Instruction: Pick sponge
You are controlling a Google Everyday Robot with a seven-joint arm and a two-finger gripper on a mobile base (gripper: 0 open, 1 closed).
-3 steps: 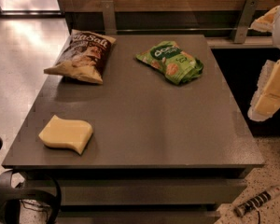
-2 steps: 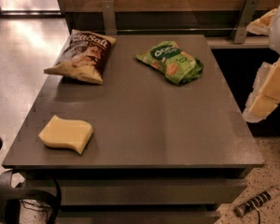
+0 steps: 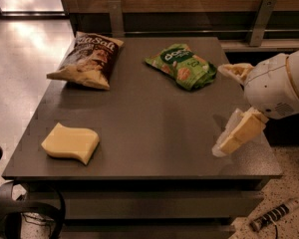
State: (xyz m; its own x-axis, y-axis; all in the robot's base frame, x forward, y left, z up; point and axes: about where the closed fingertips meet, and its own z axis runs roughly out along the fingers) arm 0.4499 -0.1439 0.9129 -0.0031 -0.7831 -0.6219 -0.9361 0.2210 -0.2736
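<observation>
The sponge (image 3: 71,143) is a pale yellow foam slab with wavy edges, lying flat near the front left corner of the dark grey table (image 3: 149,118). My gripper (image 3: 223,108) is at the table's right edge, far to the right of the sponge. Its two yellowish padded fingers (image 3: 239,133) are spread apart, with nothing between them. The white wrist housing sits behind them at the right.
A brown snack bag (image 3: 87,59) lies at the back left of the table and a green snack bag (image 3: 182,66) at the back middle, close to the upper finger. A railing with metal posts (image 3: 259,14) runs behind. Cables lie on the floor in front.
The gripper has moved left from beyond the table's right side to over its right edge. The sponge and both bags have not moved.
</observation>
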